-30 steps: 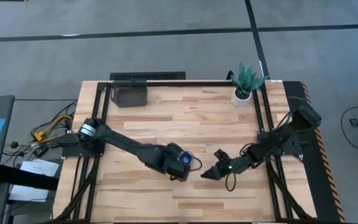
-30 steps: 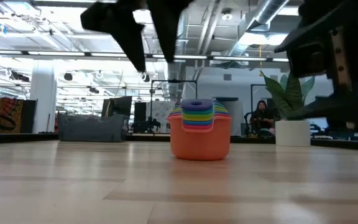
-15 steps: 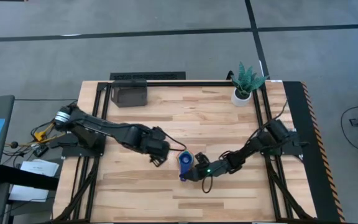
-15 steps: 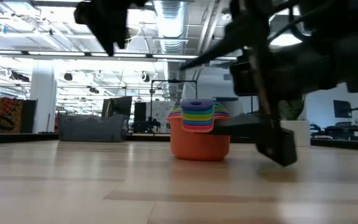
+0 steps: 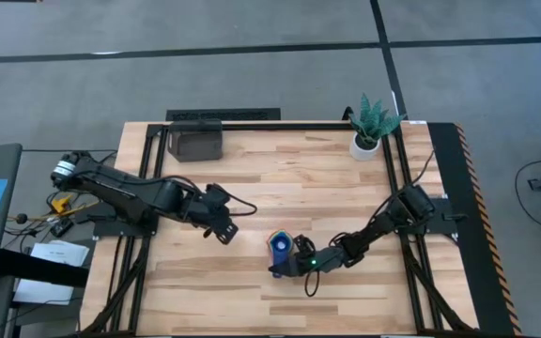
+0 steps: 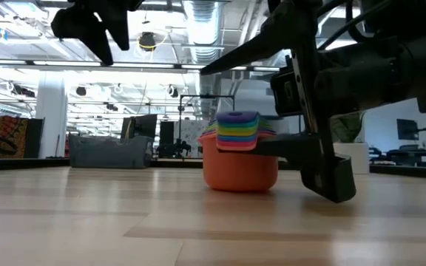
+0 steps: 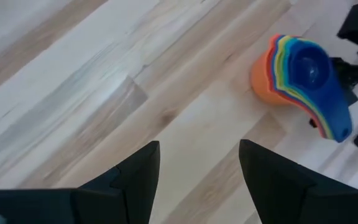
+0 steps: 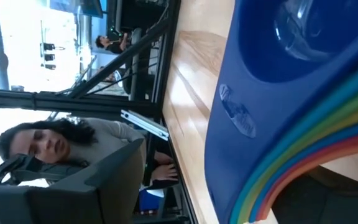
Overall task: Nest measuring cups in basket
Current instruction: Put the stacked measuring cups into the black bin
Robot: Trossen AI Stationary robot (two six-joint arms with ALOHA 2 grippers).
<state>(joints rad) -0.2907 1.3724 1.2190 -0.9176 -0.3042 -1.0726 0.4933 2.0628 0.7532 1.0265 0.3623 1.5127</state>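
Note:
The measuring cups point(image 5: 279, 246) stand nested in one stack on the table, the orange one point(image 6: 239, 171) at the bottom and a blue one point(image 7: 309, 62) on top. Their handles point(image 6: 239, 131) fan toward the near edge. My right gripper point(image 5: 292, 263) is open and rolled on its side, with one finger above and one below the handles. My left gripper point(image 5: 222, 228) hovers open to the left of the stack point(image 7: 197, 168). The dark grey basket point(image 5: 195, 141) sits at the far left corner. My right gripper comes in level from the table's right, its fingers lying across the stacked handles. The lower finger point(image 6: 302, 148) lies against the underside of the lowest handle point(image 8: 272, 193). The upper finger point(image 6: 235, 55) stands clear above the blue handle. The stack rests on the orange cup's base.
A white pot with a green plant point(image 5: 366, 141) stands at the far right corner. A dark rail point(image 5: 252, 125) runs along the far edge. Bare wood lies between the stack and the basket. A seated person point(image 8: 48, 143) shows beyond the table.
My left gripper has drawn back from over the stack toward the table's left edge and risen. My right gripper has moved left to the stack and set its open fingers above and below the handles. The handles have risen slightly and the stack has shifted a little.

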